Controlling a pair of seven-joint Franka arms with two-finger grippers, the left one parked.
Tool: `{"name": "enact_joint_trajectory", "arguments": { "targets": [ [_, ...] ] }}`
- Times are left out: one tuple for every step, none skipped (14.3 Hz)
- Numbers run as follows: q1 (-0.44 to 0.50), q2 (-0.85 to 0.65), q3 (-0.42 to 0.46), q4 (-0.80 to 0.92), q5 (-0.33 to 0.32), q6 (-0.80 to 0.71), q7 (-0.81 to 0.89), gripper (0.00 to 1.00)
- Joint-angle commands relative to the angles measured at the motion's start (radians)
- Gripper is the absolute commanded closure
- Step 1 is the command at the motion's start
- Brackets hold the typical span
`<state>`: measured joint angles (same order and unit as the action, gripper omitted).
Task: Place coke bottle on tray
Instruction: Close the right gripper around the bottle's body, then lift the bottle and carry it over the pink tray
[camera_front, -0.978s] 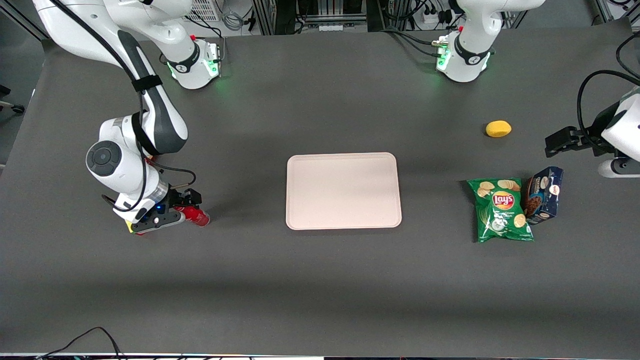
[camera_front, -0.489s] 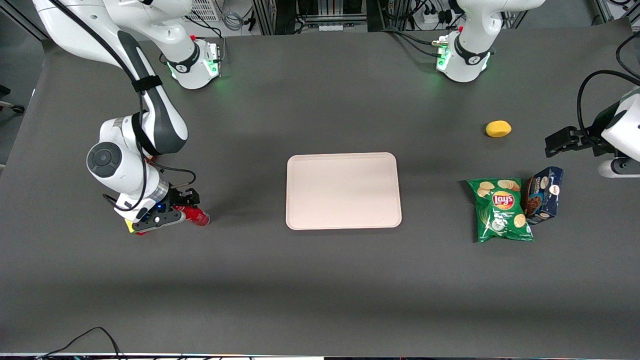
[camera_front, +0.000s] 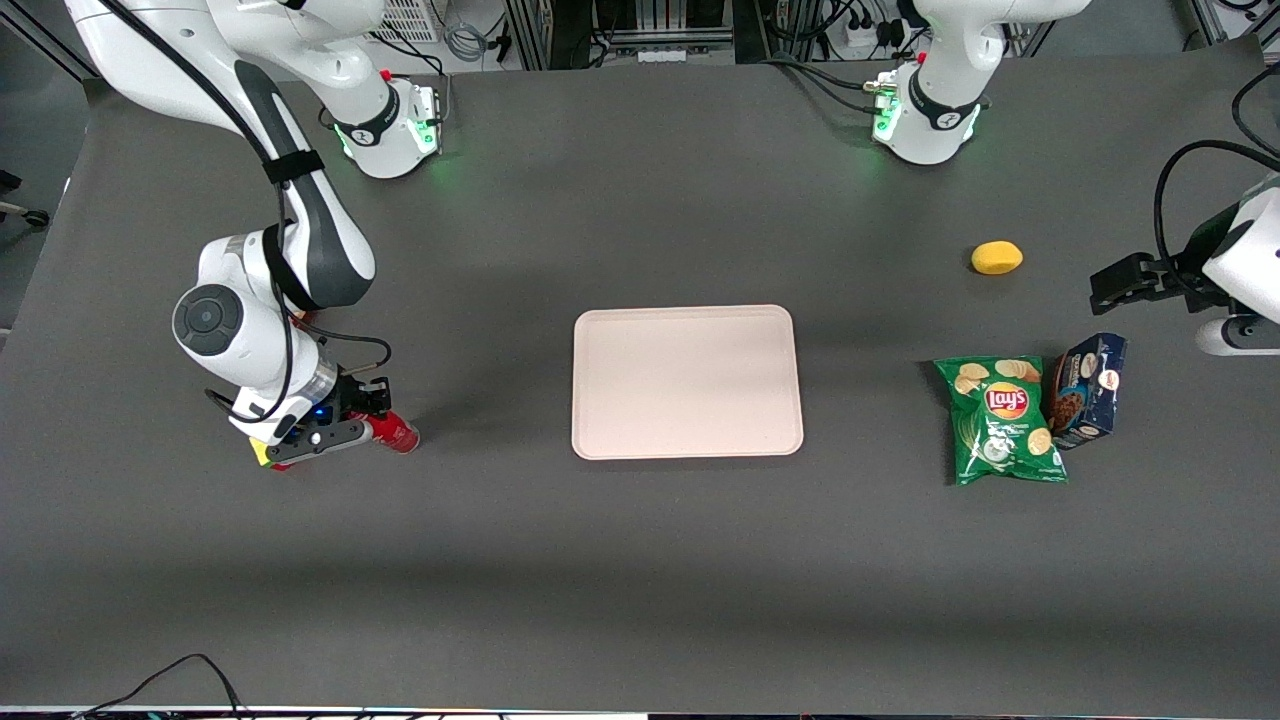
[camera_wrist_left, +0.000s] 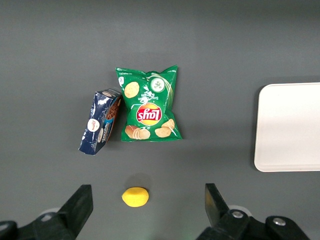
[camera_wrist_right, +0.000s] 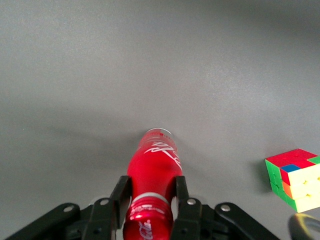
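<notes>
Toward the working arm's end of the table, at about nine o'clock from the tray (camera_front: 687, 381), the right arm's gripper (camera_front: 362, 418) sits low over the coke bottle (camera_front: 394, 432), which stands upright on the dark table (camera_front: 640, 560). Seen from the working arm's wrist, the two black fingers (camera_wrist_right: 121, 196) press against either side of the bottle (camera_wrist_right: 152, 187) near its neck, so the gripper is pinching the bottle. Compared with a second ago, the gripper has shifted only slightly and settled closer around the bottle, while the bottle stands in the same spot on the table; the fingers appear to have closed in during that time. That suggests the grasp has just been made and lifting has not begun.

A puzzle cube (camera_wrist_right: 295, 179) with coloured squares rests near the bottle without touching it; from the front only a yellow sliver of it (camera_front: 260, 453) shows by the gripper.

The pink tray is bare and well apart from the bottle, toward three o'clock from it. Toward the parked arm's end of the table lie a green chip bag (camera_front: 1003, 420), a dark blue box (camera_front: 1088, 390) just beside it, and a lemon (camera_front: 996, 258) at about twelve o'clock from the bag, farther from the front camera. None of these has moved. What remains is the lift, the carry across to the tray and the release
</notes>
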<state>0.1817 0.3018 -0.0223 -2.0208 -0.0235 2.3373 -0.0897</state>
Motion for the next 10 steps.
{"name": "enact_joint_trajectory", "arguments": {
  "targets": [
    [-0.002,-0.016,0.004,0.069,0.02,-0.099,-0.036,1.0],
    [-0.002,-0.017,0.004,0.118,0.02,-0.178,-0.038,1.0],
    [-0.002,-0.017,0.004,0.178,0.022,-0.26,-0.038,1.0],
    [-0.001,-0.018,0.005,0.235,0.02,-0.335,-0.038,1.0],
    [0.004,-0.02,0.007,0.287,0.02,-0.404,-0.038,1.0],
    [0.007,-0.021,0.008,0.331,0.02,-0.452,-0.036,1.0],
    [0.007,-0.032,0.015,0.368,0.02,-0.501,-0.036,1.0],
    [0.008,-0.047,0.024,0.401,0.022,-0.548,-0.027,1.0],
    [0.009,-0.065,0.033,0.427,0.022,-0.599,-0.025,1.0],
    [0.009,-0.076,0.039,0.46,0.025,-0.652,-0.025,1.0]
  ]
}}
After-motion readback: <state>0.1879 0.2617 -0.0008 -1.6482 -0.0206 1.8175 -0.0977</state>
